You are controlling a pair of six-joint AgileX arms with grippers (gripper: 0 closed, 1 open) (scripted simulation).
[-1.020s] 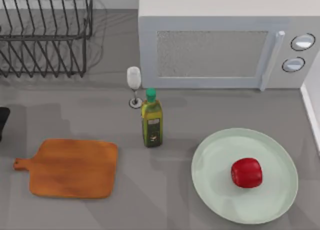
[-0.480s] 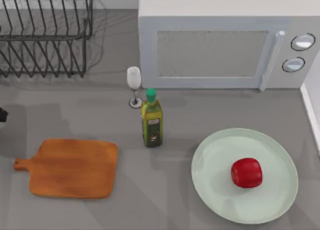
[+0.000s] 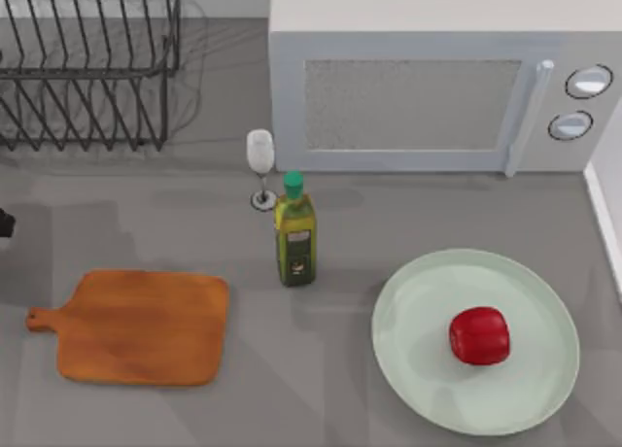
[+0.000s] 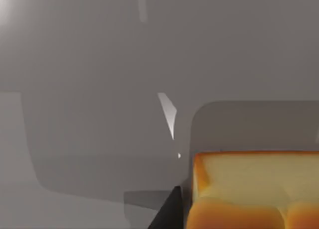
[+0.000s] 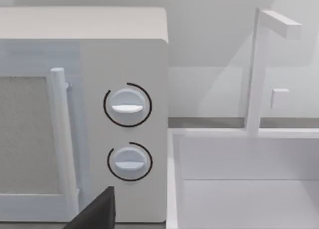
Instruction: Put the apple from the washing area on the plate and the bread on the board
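Right under the left hand's wrist camera, you're looking at the bread [image 4: 254, 189] sitting on the grey table [image 4: 89, 89]. It's probably light and squishy, so pinch the pale sides gently. I can't tell if that hand is open. Right of the oil bottle [image 3: 294, 231], the plate [image 3: 418, 350] is holding the apple [image 3: 479, 335]; left of the bottle, the board [image 3: 136, 326] is sitting bare.

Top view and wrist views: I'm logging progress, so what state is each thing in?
apple: resting on the plate
board: bare, flat on the table
bread: close under the left wrist camera
microwave: door closed
bottle: upright, capped
glass: upright
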